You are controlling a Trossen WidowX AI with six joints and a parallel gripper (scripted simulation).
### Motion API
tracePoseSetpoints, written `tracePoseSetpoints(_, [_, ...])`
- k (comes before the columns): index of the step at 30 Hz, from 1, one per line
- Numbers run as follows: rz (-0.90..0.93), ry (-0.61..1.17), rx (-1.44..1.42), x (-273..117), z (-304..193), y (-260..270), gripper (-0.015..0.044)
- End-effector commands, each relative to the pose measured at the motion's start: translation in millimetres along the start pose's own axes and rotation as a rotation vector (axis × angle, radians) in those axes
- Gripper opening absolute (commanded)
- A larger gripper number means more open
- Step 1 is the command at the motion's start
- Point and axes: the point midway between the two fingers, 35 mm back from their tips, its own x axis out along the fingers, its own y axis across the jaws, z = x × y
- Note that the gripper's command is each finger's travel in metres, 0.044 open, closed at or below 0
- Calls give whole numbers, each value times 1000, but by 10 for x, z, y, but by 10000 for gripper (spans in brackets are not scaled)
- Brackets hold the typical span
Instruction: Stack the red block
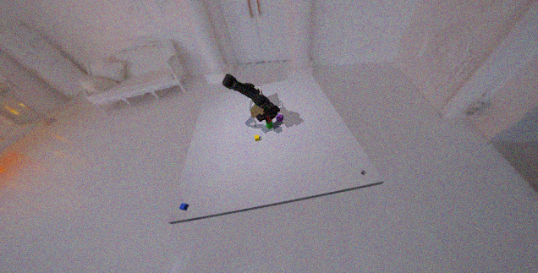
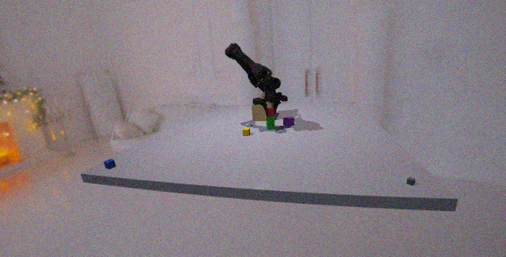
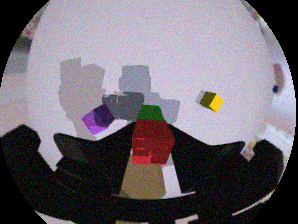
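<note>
Exterior view, left to right: a blue cube (image 2: 110,164) sits near the front left corner of the white table (image 2: 199,159), a yellow cube (image 2: 246,131) lies just left of centre, and the green tower (image 2: 270,122) stands upright beside it. Directly above the tower, the red block (image 2: 271,111) is pinched between the black fingers (image 2: 274,100) of the downward-reaching arm (image 2: 251,68); its underside appears to meet the tower's top, though contact cannot be confirmed. A tan box (image 2: 258,112) stands just behind the stack. A purple cube (image 2: 289,121) rests just right of the tower, and a small dark cube (image 2: 410,181) lies near the front right corner. From the wrist camera, the fingers stand partly spread, clamped on the red block's sides, with green showing just beyond it.
</note>
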Motion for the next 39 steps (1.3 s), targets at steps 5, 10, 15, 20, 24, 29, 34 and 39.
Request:
tracePoseSetpoints(5, [-3,0,-5,8,-2,-5,0])
tracePoseSetpoints(10, [-2,0,-5,-43,-1,-3,0])
tracePoseSetpoints(15, [0,1,-3,-2,-4,-2,131])
tracePoseSetpoints(20, [0,1,-3,-2,-4,-2,263])
tracePoseSetpoints(24, [0,1,-3,-2,-4,-2,367])
tracePoseSetpoints(29, [0,1,-3,-2,-4,-2,440])
tracePoseSetpoints(34, [0,1,-3,-2,-4,-2,440])
tracePoseSetpoints(39, [0,1,-3,-2,-4,-2,440])
